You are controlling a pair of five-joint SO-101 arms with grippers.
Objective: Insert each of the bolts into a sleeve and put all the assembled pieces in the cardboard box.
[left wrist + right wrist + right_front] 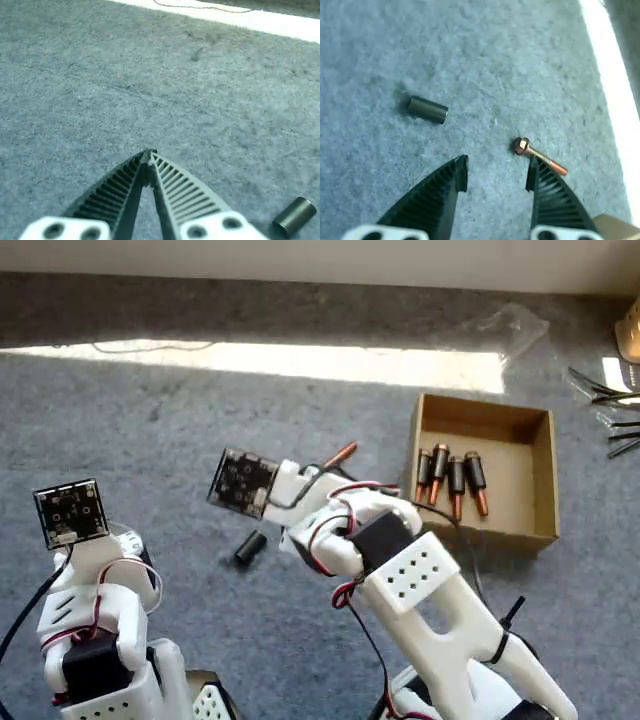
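Note:
A copper bolt [340, 454] lies loose on the grey carpet just left of the cardboard box [535, 475]. A dark sleeve [250, 546] lies apart from it, nearer the arms. Several assembled bolt-and-sleeve pieces [452, 480] rest inside the box. My right gripper [497, 172] hangs open above the carpet, with the bolt [537, 156] just beyond one fingertip and the sleeve [427, 109] farther off. My left gripper [148, 154] is shut on nothing above bare carpet, with the sleeve [295, 215] off to one side.
The right arm [400, 560] stretches across the middle towards the bolt, and the left arm [95, 610] stays at the near left. A clear plastic bag [510, 325] and black cable ties [615, 410] lie beyond and to the right of the box. A bright strip [300, 360] crosses the far carpet.

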